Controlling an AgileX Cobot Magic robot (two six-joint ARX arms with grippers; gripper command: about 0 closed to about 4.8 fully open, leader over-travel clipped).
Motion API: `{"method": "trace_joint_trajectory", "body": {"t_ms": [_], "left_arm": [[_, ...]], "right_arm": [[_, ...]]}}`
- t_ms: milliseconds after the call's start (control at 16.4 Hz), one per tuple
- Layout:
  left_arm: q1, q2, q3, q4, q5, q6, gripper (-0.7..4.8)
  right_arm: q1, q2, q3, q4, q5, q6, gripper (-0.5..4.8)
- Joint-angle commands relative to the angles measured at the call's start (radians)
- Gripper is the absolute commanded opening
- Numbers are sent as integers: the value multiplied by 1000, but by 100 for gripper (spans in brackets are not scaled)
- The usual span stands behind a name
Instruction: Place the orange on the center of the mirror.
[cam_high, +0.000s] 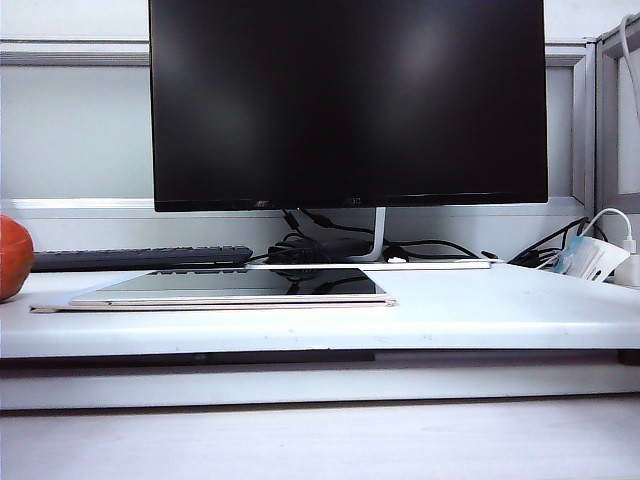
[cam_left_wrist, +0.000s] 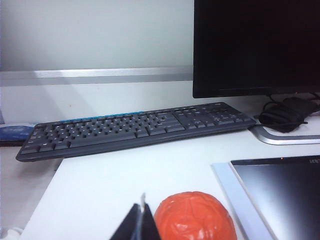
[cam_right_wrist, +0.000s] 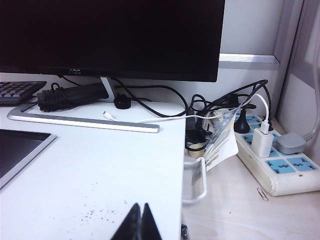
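The orange (cam_high: 12, 257) sits on the white desk (cam_high: 480, 310) at the far left of the exterior view, cut off by the frame edge. It lies apart from the mirror (cam_high: 240, 286), which rests flat on the desk in front of the monitor (cam_high: 348, 100), its dark face up and its pale edge toward the camera. A black keyboard (cam_high: 140, 258) lies behind the orange and the mirror, to the left of the monitor's stand.

In the left wrist view the left pincer (cam_left_wrist: 141, 222) shows at the edge of the frame as two dark tips pressed together, holding nothing. The orange (cam_left_wrist: 196, 217) is just beside them on the desk; whether they touch its bumpy skin cannot be told. The mirror's corner (cam_left_wrist: 282, 192) lies on the orange's other side, with a strip of bare desk between, and the keyboard (cam_left_wrist: 135, 127) stretches across farther off, below the monitor (cam_left_wrist: 256, 47).

In the right wrist view the right pincer (cam_right_wrist: 140, 222) likewise shows two dark tips closed on each other, empty, above the desk (cam_right_wrist: 110, 170) near its edge. The mirror (cam_right_wrist: 20, 150) lies off to one side. Past the desk edge, a power strip (cam_right_wrist: 275, 160) with plugs and tangled cables (cam_right_wrist: 215, 107) sits on a lower surface.

Neither arm appears in the exterior view.
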Motion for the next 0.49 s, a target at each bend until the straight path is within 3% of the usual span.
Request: {"method": "trace_joint_trajectory", "body": {"t_ms": [61, 427, 488], "left_arm": [[0, 0, 2, 6, 4, -7, -5], [0, 0, 2, 6, 13, -7, -5], [0, 0, 2, 10, 26, -20, -5]], "right_arm": [[1, 0, -7, 17, 0, 2, 0], [2, 0, -7, 16, -11, 23, 0], [2, 0, -7, 16, -59, 101, -1]]}}
